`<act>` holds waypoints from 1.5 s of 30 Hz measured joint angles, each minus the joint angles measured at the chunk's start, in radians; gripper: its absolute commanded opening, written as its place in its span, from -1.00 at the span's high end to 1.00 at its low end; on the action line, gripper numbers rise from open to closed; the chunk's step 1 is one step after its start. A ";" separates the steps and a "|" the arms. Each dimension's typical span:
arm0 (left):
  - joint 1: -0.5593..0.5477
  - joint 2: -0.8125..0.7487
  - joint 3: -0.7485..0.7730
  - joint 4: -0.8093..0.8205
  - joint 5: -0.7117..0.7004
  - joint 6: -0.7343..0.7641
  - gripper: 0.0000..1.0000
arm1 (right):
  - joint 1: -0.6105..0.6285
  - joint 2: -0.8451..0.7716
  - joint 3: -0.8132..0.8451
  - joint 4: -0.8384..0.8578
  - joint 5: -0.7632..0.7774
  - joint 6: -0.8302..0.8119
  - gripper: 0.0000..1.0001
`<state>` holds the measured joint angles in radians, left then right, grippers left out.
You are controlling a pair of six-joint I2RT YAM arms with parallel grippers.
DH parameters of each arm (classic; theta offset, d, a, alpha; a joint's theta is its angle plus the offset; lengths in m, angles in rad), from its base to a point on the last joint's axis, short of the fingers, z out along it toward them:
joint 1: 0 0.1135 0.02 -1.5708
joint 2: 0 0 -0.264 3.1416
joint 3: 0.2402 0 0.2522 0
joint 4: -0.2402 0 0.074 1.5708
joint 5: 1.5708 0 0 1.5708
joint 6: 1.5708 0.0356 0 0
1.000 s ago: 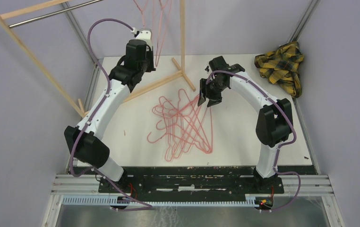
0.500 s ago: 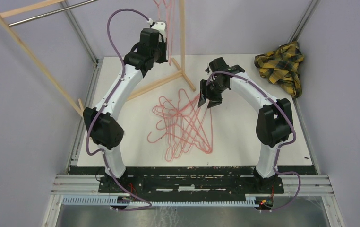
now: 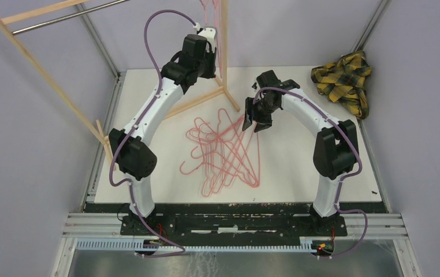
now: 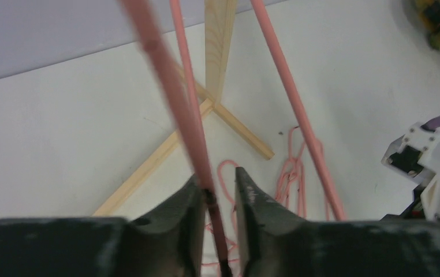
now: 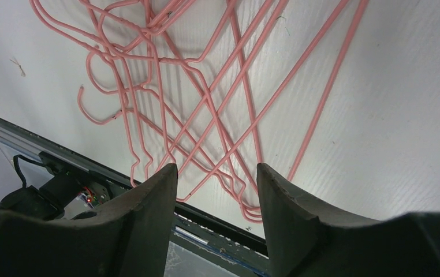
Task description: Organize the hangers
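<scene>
Wooden rack (image 3: 33,62): one, with one metal bar (image 3: 62,17). Plaid cloth (image 3: 345,78): one, far right corner. Hangers (image 3: 223,149): tangled pile mid-table, perhaps six, exact count unclear.

Left gripper (image 4: 220,182) raised beside rack post (image 3: 223,46). Jaws narrow, hanger wire (image 4: 170,86) between them, grip uncertain.

Right gripper (image 5: 216,173) wide, empty, over pile.

Advice: confirm hook seated before opening further, then withdraw without snagging neighbours.

Setting: robotics lab test cell. White table (image 3: 304,173); plain lilac walls (image 3: 425,115) enclosing the table; metal rail (image 3: 391,222) along the table's near edge, carrying cabled left arm (image 3: 148,115) and right arm (image 3: 307,112).
</scene>
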<state>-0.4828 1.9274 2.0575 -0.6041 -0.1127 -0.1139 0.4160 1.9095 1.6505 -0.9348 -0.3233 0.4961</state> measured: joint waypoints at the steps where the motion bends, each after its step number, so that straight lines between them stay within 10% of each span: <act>1: 0.000 0.000 -0.001 -0.007 0.002 0.000 0.08 | 0.000 -0.001 0.000 0.000 -0.001 0.000 -0.25; 8: -0.004 -0.021 -0.048 -0.037 0.015 0.003 -1.00 | 0.000 -0.011 0.000 -0.001 -0.010 -0.004 -0.25; 28: 0.030 -0.625 -0.658 0.029 0.184 0.002 -0.98 | 0.202 0.164 0.228 0.000 -0.022 -0.015 -0.06; 45: 0.030 -0.826 -0.959 0.007 0.204 0.000 -0.98 | 0.220 0.335 0.196 0.015 -0.001 -0.031 0.13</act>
<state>-0.4530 1.1011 1.0988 -0.5972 0.0914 -0.1143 0.6357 2.2440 1.8462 -0.9199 -0.3241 0.4656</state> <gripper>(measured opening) 0.991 0.438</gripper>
